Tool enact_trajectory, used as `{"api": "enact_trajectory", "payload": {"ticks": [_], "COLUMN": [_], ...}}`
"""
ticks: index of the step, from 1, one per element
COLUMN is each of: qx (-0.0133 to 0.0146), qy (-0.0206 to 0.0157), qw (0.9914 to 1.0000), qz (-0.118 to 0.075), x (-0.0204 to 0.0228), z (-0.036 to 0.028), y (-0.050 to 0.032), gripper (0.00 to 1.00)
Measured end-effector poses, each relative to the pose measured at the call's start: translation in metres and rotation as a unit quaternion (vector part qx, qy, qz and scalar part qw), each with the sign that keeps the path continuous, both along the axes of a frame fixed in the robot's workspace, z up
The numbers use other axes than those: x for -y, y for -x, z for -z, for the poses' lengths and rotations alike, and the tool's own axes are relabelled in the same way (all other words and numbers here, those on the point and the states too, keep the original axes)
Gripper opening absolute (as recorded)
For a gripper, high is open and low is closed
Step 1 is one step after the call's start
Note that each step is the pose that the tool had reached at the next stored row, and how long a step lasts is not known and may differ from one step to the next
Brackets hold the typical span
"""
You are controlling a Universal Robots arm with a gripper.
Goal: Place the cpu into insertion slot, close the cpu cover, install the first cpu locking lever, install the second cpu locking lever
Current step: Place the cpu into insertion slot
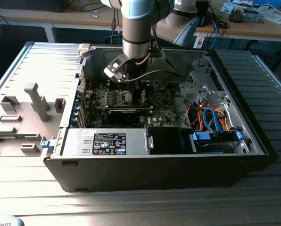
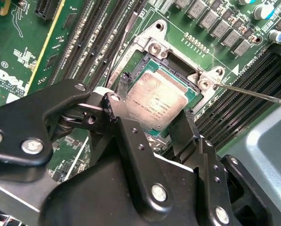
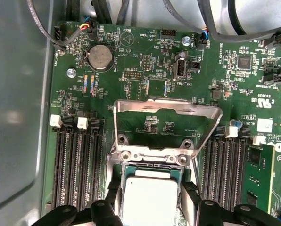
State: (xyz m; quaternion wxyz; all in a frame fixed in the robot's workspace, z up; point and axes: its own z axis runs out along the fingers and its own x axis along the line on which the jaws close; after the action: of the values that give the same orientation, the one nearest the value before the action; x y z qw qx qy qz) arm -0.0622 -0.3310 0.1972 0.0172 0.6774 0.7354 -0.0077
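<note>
The gripper's [image 2: 154,101] black links lie closest in the second wrist view, and its two fingers [image 2: 186,132] are part open at opposite edges of the cpu [image 2: 160,104], not gripping it. The cpu's silver top faces up, and it sits in the slot [image 2: 174,61]; I cannot tell whether it is fully seated. A thin lever [image 2: 253,92] runs out from one corner of the slot's metal rim, over the green board [image 2: 74,42].

In the first wrist view, a bank of memory slots [image 3: 77,165] comes first. Beside it is the gripper [image 3: 151,190] at the cpu [image 3: 147,202]. The cover [image 3: 169,106] stands swung up on its hinge just beyond the chip, its window showing the board behind. A coin battery [image 3: 100,56] sits farther off, near the case wall.

On the exterior view's left, a grey tray [image 1: 32,70] with upright blocks lies beside the open case [image 1: 154,174]. Both rest on a slatted table [image 1: 131,207]. In the middle, the arm [image 1: 138,28] comes straight down into the case. It holds the gripper [image 1: 131,90] low over the board [image 1: 164,110], just behind a black card [image 1: 126,113]. On the exterior view's right, a drive cage [image 1: 199,89] stands above a bundle of blue and orange cables [image 1: 211,117].
</note>
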Motion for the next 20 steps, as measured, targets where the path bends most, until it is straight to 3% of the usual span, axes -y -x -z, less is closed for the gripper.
{"api": "enact_trajectory", "payload": {"ticks": [10,14,16,20], "qx": [0.0,0.0,0.0,0.0001], "qy": [0.0001,-0.0005,-0.003,-0.0149], "qw": [1.0,1.0,0.99999,0.99989], "qz": [-0.002,-0.001,-0.001,0.001], "x": [0.0025,0.0025,0.0025,0.0022], "z": [-0.0001,-0.0051,-0.0058,-0.0059], "y": [0.0001,0.0004,0.0005,0.0005], "gripper": [0.62,0.62,0.62,0.62]}}
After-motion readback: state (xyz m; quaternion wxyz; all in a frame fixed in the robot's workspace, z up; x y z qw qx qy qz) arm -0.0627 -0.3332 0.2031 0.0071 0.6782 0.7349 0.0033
